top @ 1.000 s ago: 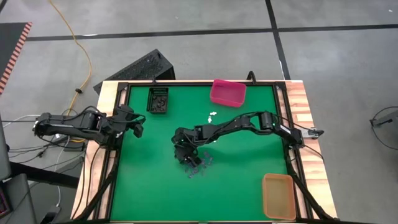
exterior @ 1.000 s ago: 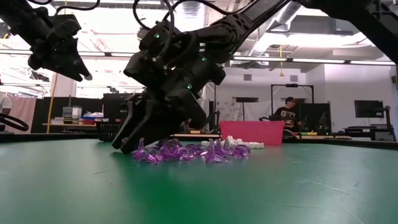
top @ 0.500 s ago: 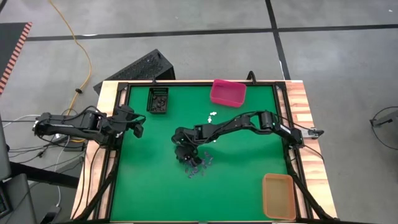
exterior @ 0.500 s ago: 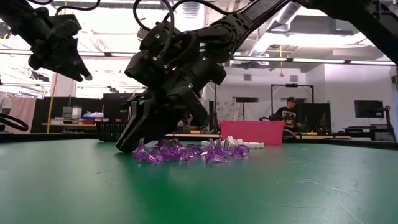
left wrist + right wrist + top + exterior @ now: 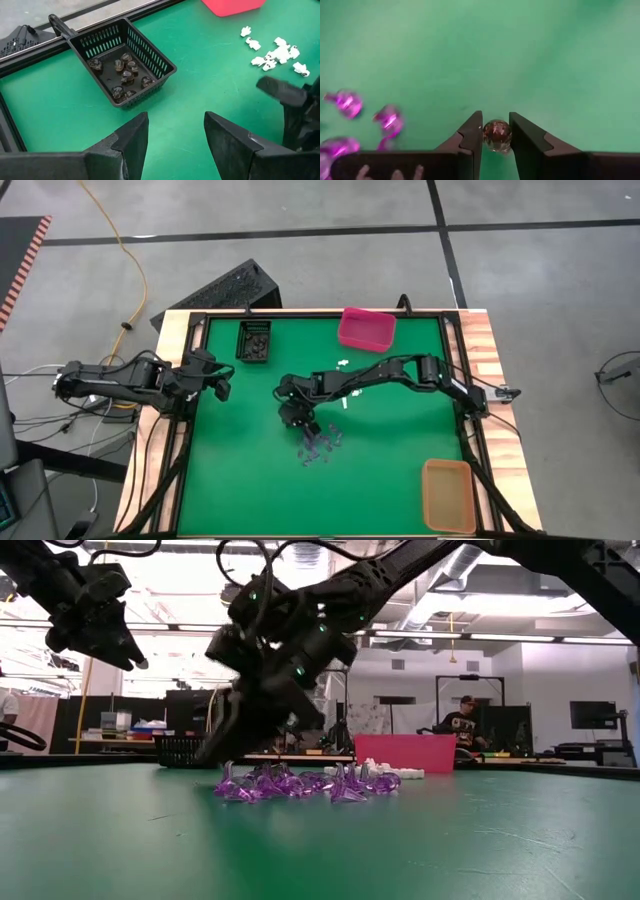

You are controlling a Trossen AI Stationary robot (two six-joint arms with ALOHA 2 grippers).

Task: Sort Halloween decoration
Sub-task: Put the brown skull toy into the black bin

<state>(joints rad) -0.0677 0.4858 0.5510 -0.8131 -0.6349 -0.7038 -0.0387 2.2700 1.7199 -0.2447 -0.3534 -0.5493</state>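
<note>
Halloween decoration: round glossy dark trinket (image 5: 496, 135) pinched in right claw (image 5: 496, 136) (translucent purple trinkets (image 5: 300, 783) nearby)

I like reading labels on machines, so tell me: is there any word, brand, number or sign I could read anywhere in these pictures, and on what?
No readable text in any view.
Black bin, pink bin, orange bin: no labels show.
Both arms and the right gripper, shut on a dark trinket: no markings show.
Room behind the table in the low view: any signs are too small to read.
</note>
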